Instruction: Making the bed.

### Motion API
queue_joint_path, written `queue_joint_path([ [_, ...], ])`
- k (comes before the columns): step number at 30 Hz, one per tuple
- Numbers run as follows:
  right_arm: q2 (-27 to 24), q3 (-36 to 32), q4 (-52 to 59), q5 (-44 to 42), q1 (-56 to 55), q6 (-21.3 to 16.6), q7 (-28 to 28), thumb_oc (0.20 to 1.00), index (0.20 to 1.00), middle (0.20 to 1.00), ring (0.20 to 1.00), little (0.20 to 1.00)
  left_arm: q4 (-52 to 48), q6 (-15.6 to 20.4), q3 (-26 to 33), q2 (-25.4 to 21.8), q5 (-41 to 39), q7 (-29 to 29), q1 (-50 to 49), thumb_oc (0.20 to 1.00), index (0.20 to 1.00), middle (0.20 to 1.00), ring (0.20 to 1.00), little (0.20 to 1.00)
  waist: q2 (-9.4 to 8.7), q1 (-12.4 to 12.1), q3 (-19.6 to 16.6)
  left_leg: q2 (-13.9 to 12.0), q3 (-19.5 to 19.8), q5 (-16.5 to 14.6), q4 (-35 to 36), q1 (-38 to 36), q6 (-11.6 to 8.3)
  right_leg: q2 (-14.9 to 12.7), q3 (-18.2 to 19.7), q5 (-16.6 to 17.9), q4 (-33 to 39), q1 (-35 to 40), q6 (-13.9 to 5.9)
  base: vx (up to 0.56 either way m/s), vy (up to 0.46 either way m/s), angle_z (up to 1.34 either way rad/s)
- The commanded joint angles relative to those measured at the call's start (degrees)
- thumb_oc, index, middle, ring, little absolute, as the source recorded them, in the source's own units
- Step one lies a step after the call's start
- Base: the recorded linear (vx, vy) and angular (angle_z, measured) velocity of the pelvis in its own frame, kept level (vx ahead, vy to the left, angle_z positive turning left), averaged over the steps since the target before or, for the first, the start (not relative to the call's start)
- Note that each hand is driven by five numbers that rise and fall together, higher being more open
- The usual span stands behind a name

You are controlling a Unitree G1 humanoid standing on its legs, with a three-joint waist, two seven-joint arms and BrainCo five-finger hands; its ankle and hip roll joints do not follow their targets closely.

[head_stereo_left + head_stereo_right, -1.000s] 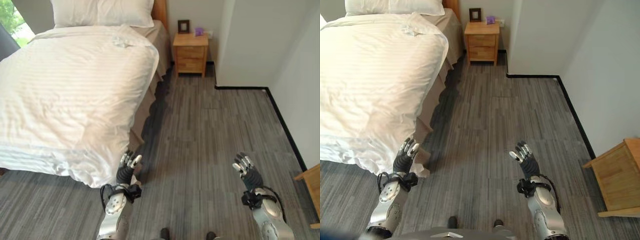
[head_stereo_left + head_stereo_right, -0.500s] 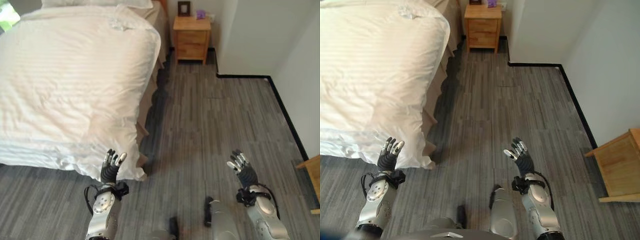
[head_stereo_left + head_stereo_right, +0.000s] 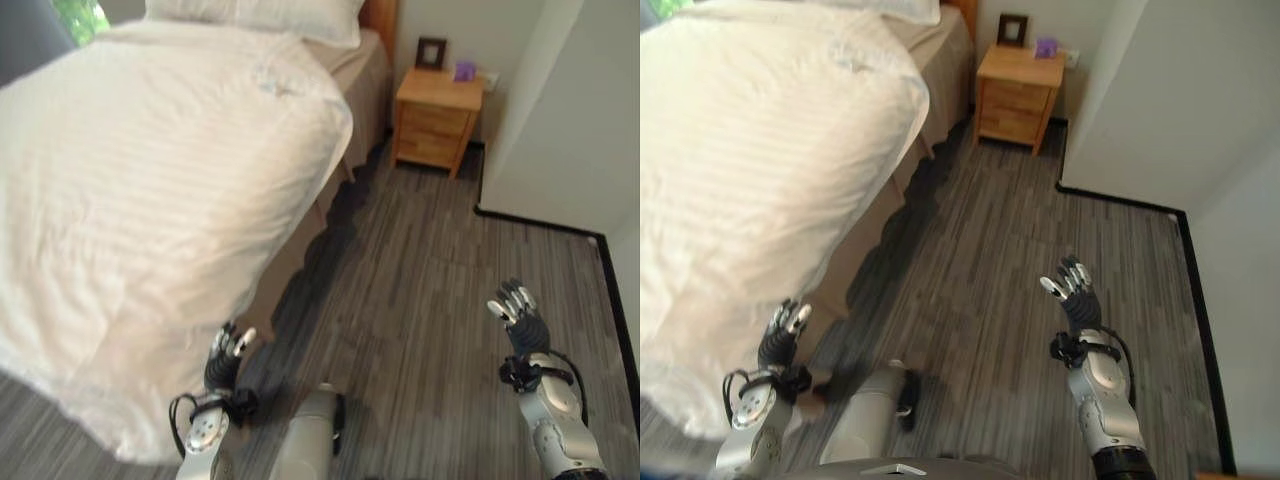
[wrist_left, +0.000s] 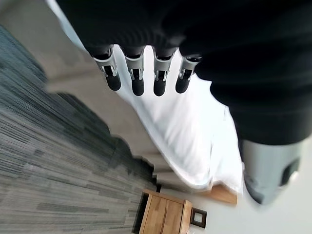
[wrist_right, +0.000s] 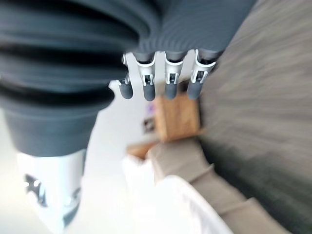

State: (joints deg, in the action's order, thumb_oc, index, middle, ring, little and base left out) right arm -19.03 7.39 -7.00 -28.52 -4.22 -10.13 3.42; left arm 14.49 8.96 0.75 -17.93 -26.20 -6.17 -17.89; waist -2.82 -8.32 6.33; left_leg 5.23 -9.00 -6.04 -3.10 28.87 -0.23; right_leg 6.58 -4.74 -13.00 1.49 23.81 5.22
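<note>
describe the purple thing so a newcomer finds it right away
Start at the bed with its white duvet, then look past the headboard end to the wooden nightstand by the wall. The small purple object sits on top, beside a dark picture frame; nothing else nearby is purple.

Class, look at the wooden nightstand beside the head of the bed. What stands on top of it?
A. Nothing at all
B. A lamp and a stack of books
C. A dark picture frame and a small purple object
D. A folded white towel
C: on the nightstand stand a dark picture frame and, beside it, a small purple object.
</note>
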Motion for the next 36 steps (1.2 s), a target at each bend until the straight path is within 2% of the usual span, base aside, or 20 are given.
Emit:
queue_joint_path([
  [1, 0.5, -5.0, 3.8, 2.7, 1.4, -1.9, -0.5, 1.000, 1.000, 1.000, 1.000, 1.000, -7.7, 4.3, 4.0, 1.0, -0.1, 0.8, 7.8, 1.000, 1.000, 1.000, 1.000, 1.000, -0.39, -0.8, 1.4, -2.9, 5.4, 16.6, 2.3, -12.9, -1.94, -8.0, 3.6, 6.2, 2.0, -3.3, -9.93, 0.52, 0.032, -1.06],
  [2, 1.2, -5.1, 4.6, 2.1, 1.0, -1.4, -1.0, 1.000, 1.000, 1.000, 1.000, 1.000, -8.9, 4.9, 5.9, 1.2, -2.5, 1.7, 6.9, 1.000, 1.000, 1.000, 1.000, 1.000, -1.30, -0.9, 0.7, -2.1, 5.2, 15.1, 0.5, -14.0, -0.55, -8.9, 4.1, 7.0, -0.8, -3.3, -10.89, 0.66, 0.110, -0.63],
  [3, 2.4, -4.6, 5.1, 3.5, 0.0, -1.3, -1.9, 1.000, 1.000, 1.000, 1.000, 1.000, -9.5, 5.5, 7.0, 1.8, -3.4, 1.5, 6.8, 1.000, 1.000, 1.000, 1.000, 1.000, -2.76, -2.0, 0.4, 0.1, 4.7, 14.0, -2.1, -14.7, 1.84, -10.8, 3.4, 15.9, -13.4, -6.2, -14.84, 0.89, 0.163, -0.15],
  [5, 3.8, -4.4, 5.0, 3.4, -0.1, -1.5, -1.4, 1.000, 1.000, 1.000, 1.000, 1.000, -10.3, 6.3, 9.7, 2.6, -5.7, -0.3, 7.5, 1.000, 1.000, 1.000, 1.000, 1.000, -1.57, -1.9, 0.9, -0.3, 5.4, 11.3, -0.3, -20.4, 3.86, -12.7, 1.8, 25.9, -31.6, -13.3, -16.82, 0.90, 0.266, 0.15],
  [7, 5.9, -3.0, 4.1, 1.4, 0.7, -1.3, -1.7, 1.000, 1.000, 1.000, 1.000, 1.000, -10.6, 6.9, 12.3, 2.2, -4.6, -2.1, 7.6, 1.000, 1.000, 1.000, 1.000, 1.000, 2.15, 1.4, 2.9, -2.4, 6.9, 8.5, 3.8, -30.3, 5.18, -14.1, -3.3, 20.7, -43.9, -23.2, -15.03, 0.97, 0.219, -0.28],
  [8, 5.8, -2.6, 4.7, 1.5, 0.8, -1.0, -2.4, 1.000, 1.000, 1.000, 1.000, 1.000, -9.6, 6.9, 12.4, 1.1, -3.3, -3.0, 8.7, 1.000, 1.000, 1.000, 1.000, 1.000, 2.49, 2.7, 3.2, -2.4, 8.6, 7.5, 4.8, -33.2, 4.96, -12.1, -3.0, 15.4, -40.3, -26.9, -13.80, 0.69, 0.005, 0.18],
  [10, 5.6, -3.3, 4.8, 0.3, 0.6, -1.1, -2.7, 1.000, 1.000, 1.000, 1.000, 1.000, -10.1, 7.4, 12.8, 0.4, -4.2, -2.6, 9.7, 1.000, 1.000, 1.000, 1.000, 1.000, 2.96, 4.2, 3.9, -3.1, 11.1, 6.8, 5.3, -36.0, 4.29, -11.6, -3.4, 12.9, -35.1, -30.4, -12.93, 0.75, -0.143, 0.66],
  [11, 4.8, -4.5, 4.8, 0.8, -0.3, -1.3, -2.4, 1.000, 1.000, 1.000, 1.000, 1.000, -11.1, 7.7, 12.9, 0.4, -5.1, -2.0, 9.7, 1.000, 1.000, 1.000, 1.000, 1.000, 2.41, 5.0, 3.8, -3.0, 13.9, 4.2, 5.9, -39.2, 2.81, -14.0, -3.7, 12.9, -22.0, -33.5, -13.05, 0.71, -0.198, 1.10],
  [13, 4.4, -4.9, 5.0, 1.9, -0.6, -1.2, -2.0, 1.000, 1.000, 1.000, 1.000, 1.000, -11.0, 7.8, 12.9, -0.2, -4.9, -2.2, 10.7, 1.000, 1.000, 1.000, 1.000, 1.000, 2.48, 6.2, 3.8, -3.8, 15.7, 2.2, 6.3, -41.6, 1.66, -14.0, -3.5, 14.6, -10.2, -32.7, -13.54, 0.67, -0.210, 1.24],
  [15, 3.8, -5.2, 5.0, 3.0, -1.5, -1.0, -1.6, 1.000, 1.000, 1.000, 1.000, 1.000, -9.5, 8.8, 12.5, -1.0, -5.0, -3.2, 14.0, 1.000, 1.000, 1.000, 1.000, 1.000, 1.75, 8.4, 3.1, -5.1, 18.1, 0.3, 6.1, -44.4, -0.16, -14.5, 1.6, 18.6, 1.7, -33.8, -15.63, 0.84, -0.301, 1.12],
  [16, 3.7, -5.1, 5.4, 2.9, -2.2, -1.0, -1.9, 1.000, 1.000, 1.000, 1.000, 1.000, -9.4, 9.2, 11.5, -0.4, -4.9, -3.5, 15.3, 1.000, 1.000, 1.000, 1.000, 1.000, 1.18, 9.2, 2.4, -6.4, 19.4, -0.9, 5.2, -47.2, -1.24, -14.8, 3.3, 21.0, 1.4, -35.4, -17.34, 0.67, -0.266, 1.02],
  [19, 2.7, -5.2, 5.5, 3.2, -3.1, -0.9, -2.9, 1.000, 1.000, 1.000, 1.000, 1.000, -8.8, 9.1, 10.8, 0.9, -5.0, -2.9, 15.0, 1.000, 1.000, 1.000, 1.000, 1.000, 0.65, 9.8, 1.8, -8.8, 20.7, 1.7, -1.4, -47.0, -2.81, -14.6, 3.3, 22.0, -2.3, -34.3, -16.06, 0.61, -0.321, 1.08],
  [22, 1.7, -5.2, 5.8, -1.1, -2.2, -1.9, -2.7, 1.000, 1.000, 1.000, 1.000, 1.000, -7.4, 8.7, 9.9, 3.0, -8.8, -2.5, 15.1, 1.000, 1.000, 1.000, 1.000, 1.000, -0.28, 10.4, 2.7, -12.0, 17.5, 14.6, -31.1, -37.4, -3.18, -13.4, 2.6, 19.1, -5.5, -29.9, -11.61, 0.51, -0.430, 0.23],
  [25, 1.8, -5.3, 5.3, -4.2, -2.2, -2.6, -3.0, 1.000, 1.000, 1.000, 1.000, 1.000, -7.8, 8.3, 9.2, 2.8, -9.8, -1.7, 14.8, 1.000, 1.000, 1.000, 1.000, 1.000, -1.99, 8.7, 5.0, -10.8, 15.6, 12.7, -41.0, -27.9, -0.80, -12.4, 2.7, 16.0, -4.7, -24.9, -8.93, 0.39, -0.407, 0.02],
  [26, 0.8, -5.7, 4.2, -2.4, -1.8, -2.0, -0.9, 1.000, 1.000, 1.000, 1.000, 1.000, -7.9, 7.8, 7.8, 2.6, -9.6, -1.7, 15.4, 1.000, 1.000, 1.000, 1.000, 1.000, -2.48, 6.8, 6.4, -11.2, 10.9, 11.2, -41.2, -21.7, -0.98, -11.8, 2.0, 13.7, -3.3, -20.0, -7.93, 0.41, -0.284, -0.34],
  [28, -0.8, -6.8, 4.2, -1.5, -0.9, -1.8, -0.6, 1.000, 1.000, 1.000, 1.000, 1.000, -7.2, 7.5, 6.9, 2.7, -10.5, -0.3, 15.5, 1.000, 1.000, 1.000, 1.000, 1.000, -1.95, 5.3, 6.5, -11.3, 6.9, 10.2, -33.5, -16.9, -2.13, -11.3, 0.0, 11.7, -1.9, -15.9, -7.85, 0.63, -0.259, 0.19],
  [31, -1.4, -6.0, 4.5, 0.5, 0.3, -1.7, -1.5, 1.000, 1.000, 1.000, 1.000, 1.000, -7.3, 7.2, 6.1, 3.4, -9.3, 0.5, 12.3, 1.000, 1.000, 1.000, 1.000, 1.000, -1.01, 1.1, 4.1, -3.4, 4.3, 10.3, -12.5, -17.1, -0.39, -8.7, -0.6, 9.2, -1.5, -12.8, -8.78, 0.66, -0.097, 0.30],
  [33, -0.8, -5.2, 4.3, 1.6, 2.4, -1.3, -1.8, 1.000, 1.000, 1.000, 1.000, 1.000, -7.8, 7.1, 6.3, 4.2, -9.4, 0.6, 10.6, 1.000, 1.000, 1.000, 1.000, 1.000, -0.91, -0.7, 3.2, -1.8, 5.0, 7.8, -6.5, -23.1, 1.53, -8.5, -2.0, 8.1, -5.2, -12.2, -9.92, 0.43, -0.015, -0.27],
  [34, 0.0, -4.5, 4.2, 2.0, 2.8, -1.6, -2.1, 1.000, 1.000, 1.000, 1.000, 1.000, -7.8, 7.0, 6.2, 4.1, -8.9, 0.6, 10.4, 1.000, 1.000, 1.000, 1.000, 1.000, -0.93, -0.6, 2.8, -1.5, 5.7, 7.4, -4.3, -25.4, 2.42, -8.6, -3.2, 9.5, -11.3, -14.0, -11.18, 0.18, 0.049, -0.16],
  [36, 1.8, -3.0, 4.2, 3.2, 5.3, -1.6, -2.4, 1.000, 1.000, 1.000, 1.000, 1.000, -8.3, 7.1, 7.0, 3.2, -7.9, -0.6, 11.7, 1.000, 1.000, 1.000, 1.000, 1.000, 1.17, 1.6, 3.8, -3.0, 7.7, 6.2, 0.8, -32.0, 4.38, -10.2, -2.5, 18.6, -34.4, -26.8, -17.77, 0.29, 0.008, 0.26],
])
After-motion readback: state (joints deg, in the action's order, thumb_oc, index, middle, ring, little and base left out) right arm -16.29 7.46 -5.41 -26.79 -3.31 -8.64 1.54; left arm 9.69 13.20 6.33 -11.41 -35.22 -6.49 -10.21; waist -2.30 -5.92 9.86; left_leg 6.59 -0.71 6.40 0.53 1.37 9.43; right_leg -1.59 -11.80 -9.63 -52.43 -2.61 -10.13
